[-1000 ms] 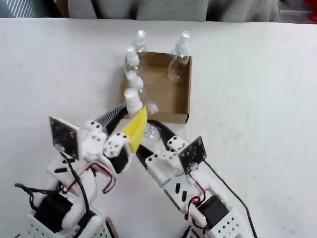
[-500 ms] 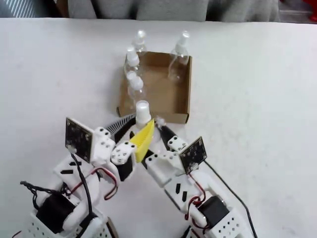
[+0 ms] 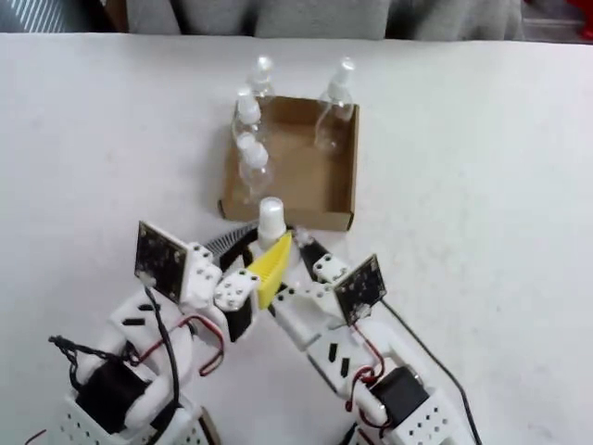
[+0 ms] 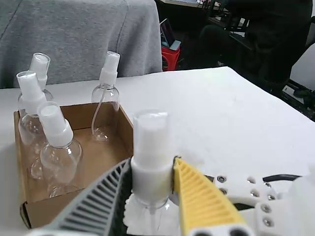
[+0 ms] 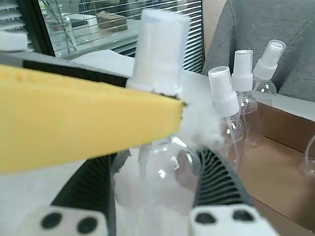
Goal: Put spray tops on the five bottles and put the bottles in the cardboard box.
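My left gripper [image 4: 151,172] is shut on a white spray top [image 4: 150,147], pinched between its grey and yellow fingers. From above, that spray top [image 3: 271,215] stands just in front of the cardboard box [image 3: 355,158]. The spray top [image 5: 160,49] sits on the neck of a clear bottle [image 5: 157,177], and my right gripper [image 5: 157,187] is shut on the bottle's body. In the high view the left gripper [image 3: 271,239] hides most of this bottle. Several capped bottles [image 4: 54,147] stand upright in the box [image 4: 125,118].
Both arms meet close together at the box's near edge, the right arm [image 3: 343,297] crossing under the left gripper's yellow finger [image 3: 271,264]. White table [image 3: 482,185] stretches out on both sides of the box.
My left gripper carried the spray top from over the box's near left corner back toward me and to the right. It now stands over the bottle in my right gripper.
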Available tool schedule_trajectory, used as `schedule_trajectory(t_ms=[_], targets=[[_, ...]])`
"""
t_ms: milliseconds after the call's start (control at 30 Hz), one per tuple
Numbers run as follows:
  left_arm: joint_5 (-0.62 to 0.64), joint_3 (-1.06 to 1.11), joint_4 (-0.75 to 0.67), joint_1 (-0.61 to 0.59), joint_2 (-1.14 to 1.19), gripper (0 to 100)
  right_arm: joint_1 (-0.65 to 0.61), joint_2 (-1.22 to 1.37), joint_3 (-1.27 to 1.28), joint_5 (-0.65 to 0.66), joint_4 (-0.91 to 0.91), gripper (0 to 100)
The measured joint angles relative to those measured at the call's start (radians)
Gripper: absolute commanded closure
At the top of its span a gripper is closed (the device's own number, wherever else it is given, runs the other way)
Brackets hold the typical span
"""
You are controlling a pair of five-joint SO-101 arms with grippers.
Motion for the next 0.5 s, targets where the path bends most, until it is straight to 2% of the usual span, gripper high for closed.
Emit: schedule_trajectory(t_ms=[367, 500], targets=[[-0.008, 0.034, -0.011, 0.044, -0.002, 98, 0.018, 0.000, 0.000, 0.003, 0.018, 98.1], [-0.080, 0.034, -0.011, 0.046, -0.002, 98, 0.020, 0.000, 0.000, 0.003, 0.018, 98.2]])
